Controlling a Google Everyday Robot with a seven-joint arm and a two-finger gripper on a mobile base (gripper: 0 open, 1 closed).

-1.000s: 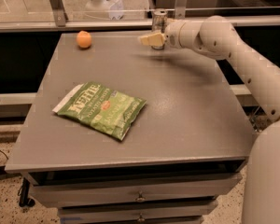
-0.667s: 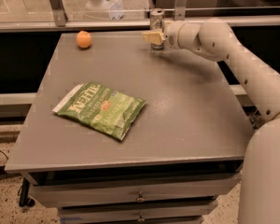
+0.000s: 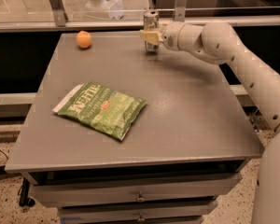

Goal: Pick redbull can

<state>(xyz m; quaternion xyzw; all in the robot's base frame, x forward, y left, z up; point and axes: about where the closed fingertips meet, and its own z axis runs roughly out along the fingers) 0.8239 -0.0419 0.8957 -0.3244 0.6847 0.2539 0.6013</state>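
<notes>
Since a second ago the claw [image 3: 149, 35] and the redbull can [image 3: 150, 18] have slid together a little to my left along the far edge of the tabletop [image 3: 191, 120]. The orange [image 3: 84, 39] and the green chip bag [image 3: 101, 109] have not shifted at all.

Right now I have the claw at the back of the tabletop, slightly right of its middle, reaching in from the right at the end of the white arm [image 3: 224, 43]. The can stands upright inside the claw. Its shiny top and upper body rise above the pale claw parts, which cross the can's middle, and a short dark stretch of its lower body shows beneath them. The claw is drawn in narrow onto the can, holding it at mid-height. I cannot tell whether the can's base rests on the tabletop or has come just clear of it; a small shadow sits right under it.

The orange lies near the far left corner, well apart from the can and claw. The chip bag lies flat toward the front left, label up, turned at an angle, well apart from both. Below the tabletop's front edge I see two drawer fronts [image 3: 140, 196] with small knobs.
</notes>
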